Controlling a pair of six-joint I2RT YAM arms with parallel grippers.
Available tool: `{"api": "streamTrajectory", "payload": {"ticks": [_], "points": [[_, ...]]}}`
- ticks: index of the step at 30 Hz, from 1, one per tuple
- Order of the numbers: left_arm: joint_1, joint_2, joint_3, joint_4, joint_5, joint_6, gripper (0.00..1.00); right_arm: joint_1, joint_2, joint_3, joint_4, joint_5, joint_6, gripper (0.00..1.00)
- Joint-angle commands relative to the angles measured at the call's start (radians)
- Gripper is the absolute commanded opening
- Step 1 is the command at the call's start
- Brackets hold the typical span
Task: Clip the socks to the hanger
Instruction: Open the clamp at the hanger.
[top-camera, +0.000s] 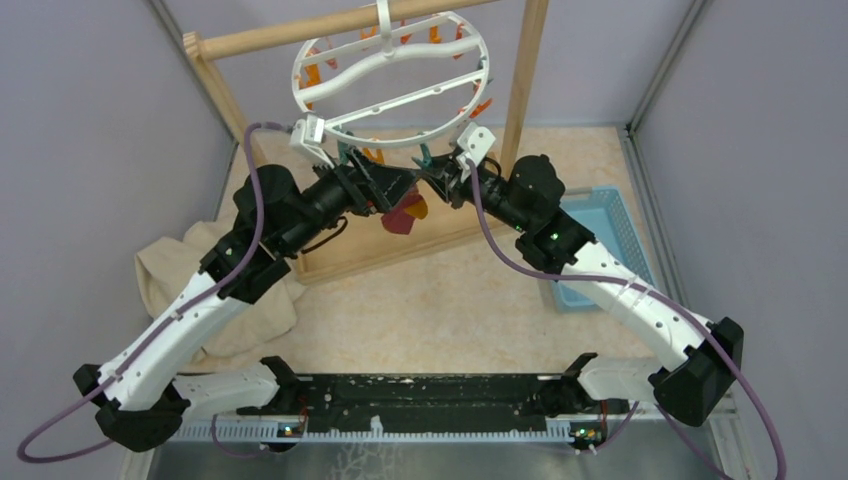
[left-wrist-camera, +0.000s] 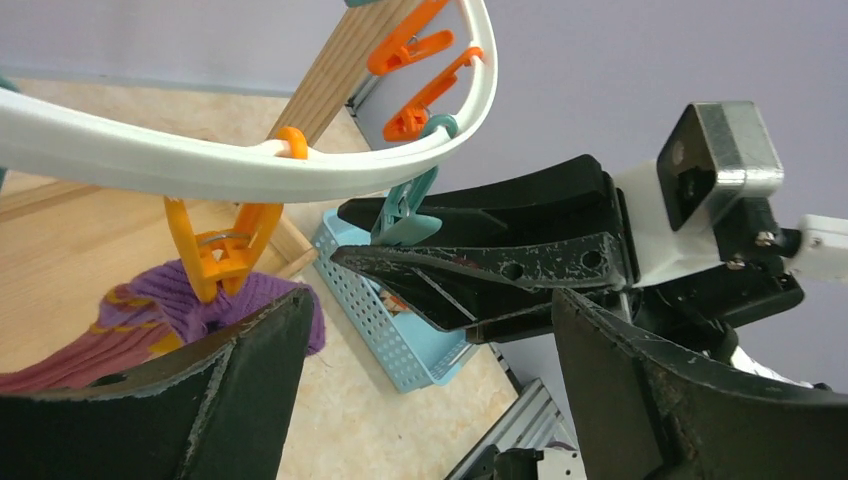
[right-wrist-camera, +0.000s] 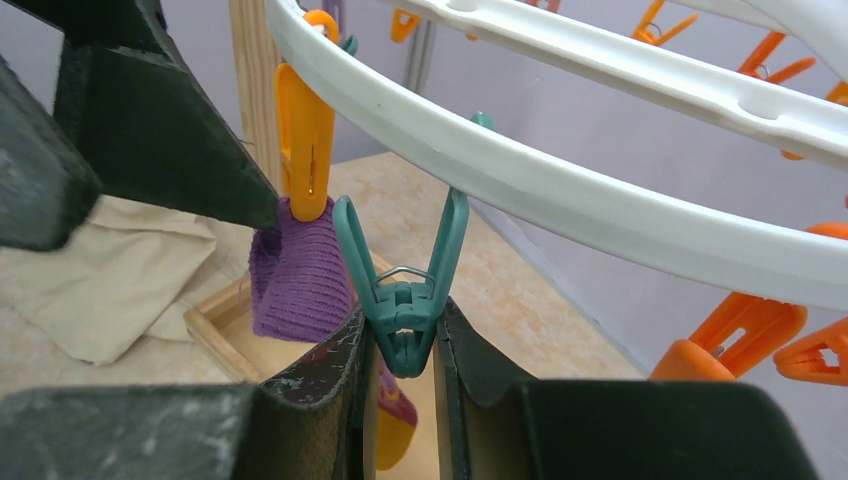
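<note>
Pinching teal clip (right-wrist-camera: 401, 290) at hanger (right-wrist-camera: 560, 195) rim, R gripper (right-wrist-camera: 400, 322); L gripper (left-wrist-camera: 428, 300) jaws apart, purple sock (right-wrist-camera: 298, 280) beside.

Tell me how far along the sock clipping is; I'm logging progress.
Done: the maroon-purple sock hangs from an orange clip on the hanger. In hand: the right gripper is shut on a teal clip; the left gripper is open. Left: the second sock, not in view.

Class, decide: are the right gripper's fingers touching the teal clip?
Touching. The right wrist view shows the teal clip pinched between both fingers of the right gripper, no gap either side.
</note>
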Motion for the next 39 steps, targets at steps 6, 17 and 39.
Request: {"api": "streamTrajectory", "payload": {"ticks": [6,17,39], "points": [[0.001,0.047,0.021,0.196,0.028,0.068,0.96,0.006,-0.07,0.04,-0.006,0.022,-0.017,0.0],[0.0,0.155,0.04,0.235,0.045,0.1,0.91,0.006,-0.074,0.039,-0.015,0.011,-0.011,0.0],[-0.002,0.1,-0.106,0.439,-0.019,0.078,0.0,0.006,-0.066,0.017,0.008,-0.021,0.036,0.01]]}}
